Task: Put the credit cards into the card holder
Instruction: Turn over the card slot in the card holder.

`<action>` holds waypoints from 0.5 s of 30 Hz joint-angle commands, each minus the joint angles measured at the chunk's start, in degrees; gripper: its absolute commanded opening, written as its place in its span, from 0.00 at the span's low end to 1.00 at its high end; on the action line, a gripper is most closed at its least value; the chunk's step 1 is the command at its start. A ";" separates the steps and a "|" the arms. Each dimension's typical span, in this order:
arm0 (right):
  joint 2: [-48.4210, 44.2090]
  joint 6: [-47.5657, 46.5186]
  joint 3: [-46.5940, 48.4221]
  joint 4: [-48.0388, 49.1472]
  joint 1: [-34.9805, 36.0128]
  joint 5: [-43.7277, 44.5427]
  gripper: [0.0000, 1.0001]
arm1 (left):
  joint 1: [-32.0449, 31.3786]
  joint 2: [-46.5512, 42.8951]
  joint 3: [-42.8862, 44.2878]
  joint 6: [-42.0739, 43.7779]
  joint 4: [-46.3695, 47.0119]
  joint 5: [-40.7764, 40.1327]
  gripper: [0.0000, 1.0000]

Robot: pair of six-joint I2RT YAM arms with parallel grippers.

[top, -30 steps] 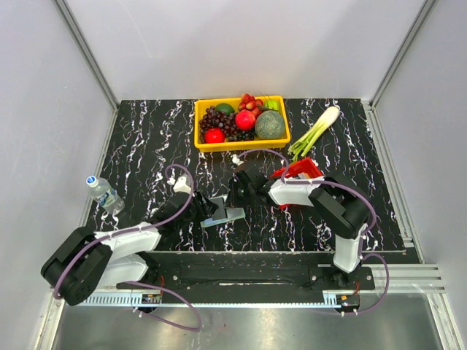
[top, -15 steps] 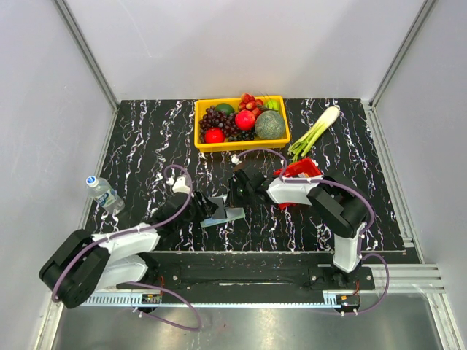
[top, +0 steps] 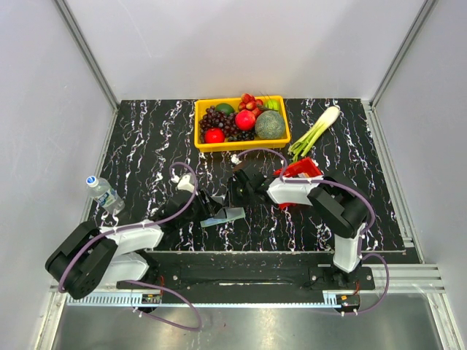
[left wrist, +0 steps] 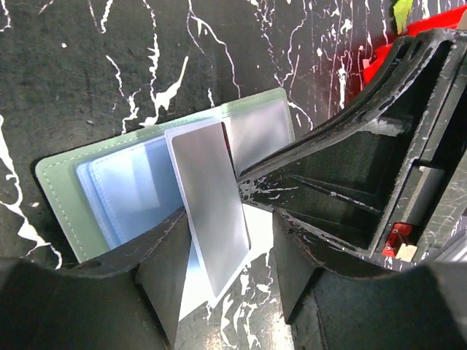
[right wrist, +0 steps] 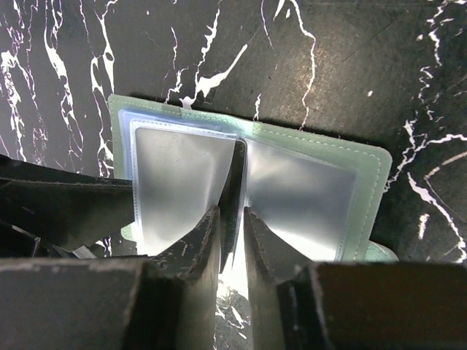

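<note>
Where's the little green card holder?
In the top view, the card holder lies open on the table, centre and toward the robot, between the left pincer and right pincer.

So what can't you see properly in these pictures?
- Left wrist view: glare wipes out any print on the whitish card.
- Right wrist view: the thin sheet between the fingers of the right pincer shows edge-on. Card or sleeve page, cannot tell.
- Top view: the left pincer and the right pincer cover most of the card holder.
- Top view: the right arm hides much of the red basket.
</note>
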 commanded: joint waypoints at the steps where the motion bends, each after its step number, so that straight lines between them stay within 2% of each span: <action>1: -3.53 -1.37 -1.27 -2.97 0.46 6.27 0.27 | 0.10 -0.63 3.58 1.62 1.96 2.42 0.50; 8: -11.18 -3.65 -2.50 -6.75 0.11 14.62 0.31 | 0.10 0.68 5.25 1.71 2.49 3.21 0.48; 15: -16.80 -4.88 -4.26 -8.95 -2.17 17.00 0.31 | 0.10 6.12 9.73 3.29 3.01 6.37 0.47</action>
